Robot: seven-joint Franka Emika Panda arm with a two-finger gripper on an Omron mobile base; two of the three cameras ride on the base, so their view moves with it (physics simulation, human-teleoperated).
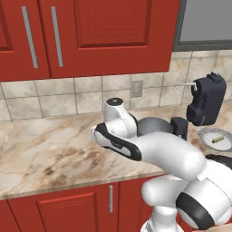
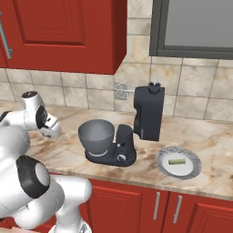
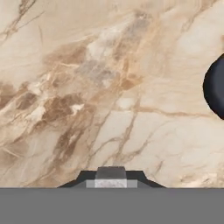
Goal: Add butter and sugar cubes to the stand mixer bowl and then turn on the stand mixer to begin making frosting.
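The dark stand mixer (image 2: pixel 148 113) stands on the marble counter with its head tilted up and the wire whisk (image 2: pixel 120 89) pointing left along the wall. On its base sits the grey metal bowl (image 2: pixel 96 133), whose inside is visible from here. The small round knob (image 2: pixel 121 158) faces forward. The butter (image 2: pixel 177 161) lies on a flat grey plate (image 2: pixel 191 169) right of the mixer. The sugar cubes are out of view. My gripper (image 3: pixel 110 175) hangs over bare counter left of the mixer, whose dark base edge (image 3: pixel 216 87) shows at the right. A pale shape shows between the dark tips.
Red wall cabinets (image 1: pixel 90 31) hang above the counter, and a tiled backsplash with an outlet (image 1: pixel 136 88) runs behind it. A grey window frame (image 2: pixel 195 27) sits above the mixer. My own arm (image 1: pixel 158 149) covers part of the bowl (image 1: pixel 156 124) in the left base view.
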